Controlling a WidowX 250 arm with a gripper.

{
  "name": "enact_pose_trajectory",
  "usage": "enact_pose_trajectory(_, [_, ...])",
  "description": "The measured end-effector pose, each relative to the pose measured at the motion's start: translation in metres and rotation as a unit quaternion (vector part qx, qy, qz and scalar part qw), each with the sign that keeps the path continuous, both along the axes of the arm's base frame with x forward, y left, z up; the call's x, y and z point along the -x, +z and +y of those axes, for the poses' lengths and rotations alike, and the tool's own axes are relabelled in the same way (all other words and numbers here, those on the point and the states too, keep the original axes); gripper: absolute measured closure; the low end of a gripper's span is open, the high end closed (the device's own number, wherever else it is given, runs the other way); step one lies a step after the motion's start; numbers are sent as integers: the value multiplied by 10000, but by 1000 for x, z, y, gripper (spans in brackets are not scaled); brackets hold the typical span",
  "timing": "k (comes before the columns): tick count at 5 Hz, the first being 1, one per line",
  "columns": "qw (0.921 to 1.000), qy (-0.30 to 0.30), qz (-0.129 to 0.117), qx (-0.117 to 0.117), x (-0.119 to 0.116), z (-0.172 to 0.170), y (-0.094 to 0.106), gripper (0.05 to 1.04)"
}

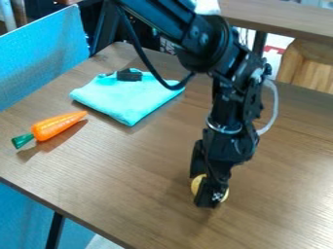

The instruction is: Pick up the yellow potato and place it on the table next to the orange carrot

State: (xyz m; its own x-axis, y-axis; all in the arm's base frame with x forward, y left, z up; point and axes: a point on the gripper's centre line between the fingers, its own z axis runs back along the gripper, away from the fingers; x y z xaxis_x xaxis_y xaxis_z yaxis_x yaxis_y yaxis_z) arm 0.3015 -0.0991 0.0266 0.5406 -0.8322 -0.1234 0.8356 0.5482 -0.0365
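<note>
Near, right of centre: claw (207, 192) pointing down over desk (117, 180), holding yellow thing (196, 185) between its fingers, yellow edges showing on both sides of near finger; cannot tell whether thing is touching desk. Farther, at left: carrot (57, 126) lying on desk, green top facing near left, orange tip pointing far right. Beyond carrot, to its right: folded turquoise cloth (127, 102) lying flat, black block (129, 75) resting on its far part. Arm cable (144, 58) looping across cloth's right side in view.
</note>
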Motion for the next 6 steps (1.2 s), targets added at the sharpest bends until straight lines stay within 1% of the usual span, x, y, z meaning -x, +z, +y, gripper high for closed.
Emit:
enact_pose_trajectory(1, [10000,87,19,-26,-4,-1,-5,119])
enact_pose_trajectory(2, [9998,168,22,73,-5,-4,-4,347])
enact_pose_trajectory(3, [9990,378,42,221,6,-5,1,355])
enact_pose_trajectory(4, [9940,992,-323,327,7,12,30,355])
enact_pose_trajectory(5, [9685,2318,-867,287,21,59,71,355])
enact_pose_trajectory(6, [9369,3348,-1007,-34,31,100,76,355])
